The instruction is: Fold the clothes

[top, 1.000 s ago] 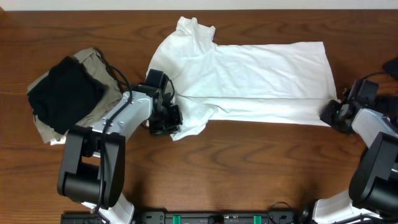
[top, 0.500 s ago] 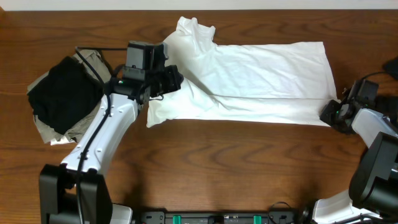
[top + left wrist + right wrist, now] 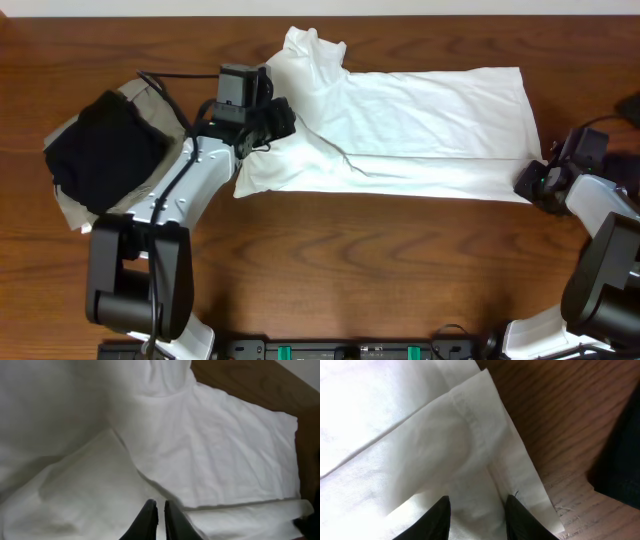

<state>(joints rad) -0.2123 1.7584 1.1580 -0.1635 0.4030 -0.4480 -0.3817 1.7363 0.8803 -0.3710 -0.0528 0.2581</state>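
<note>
The white T-shirt [image 3: 420,120] lies spread across the back of the table, its front long edge folded over into a band. My left gripper [image 3: 278,122] hovers over its left part near the collar. In the left wrist view the fingertips [image 3: 160,506] are all but shut, with only a thin slit and no cloth pinched; white cloth [image 3: 225,450] lies below. My right gripper [image 3: 530,185] rests at the shirt's front right corner. Its fingers [image 3: 477,507] stand apart, straddling the folded hem [image 3: 420,435].
A pile of a black garment [image 3: 100,150] on a khaki one [image 3: 150,95] lies at the left, next to my left arm. A dark garment [image 3: 630,108] shows at the right edge, and again in the right wrist view [image 3: 620,470]. Bare wooden table [image 3: 380,270] runs along the front.
My left gripper swung from the shirt's front left corner up toward the collar, drawing that bunched part over. The left end is still rumpled, with a slanting fold. The right gripper has not moved.
</note>
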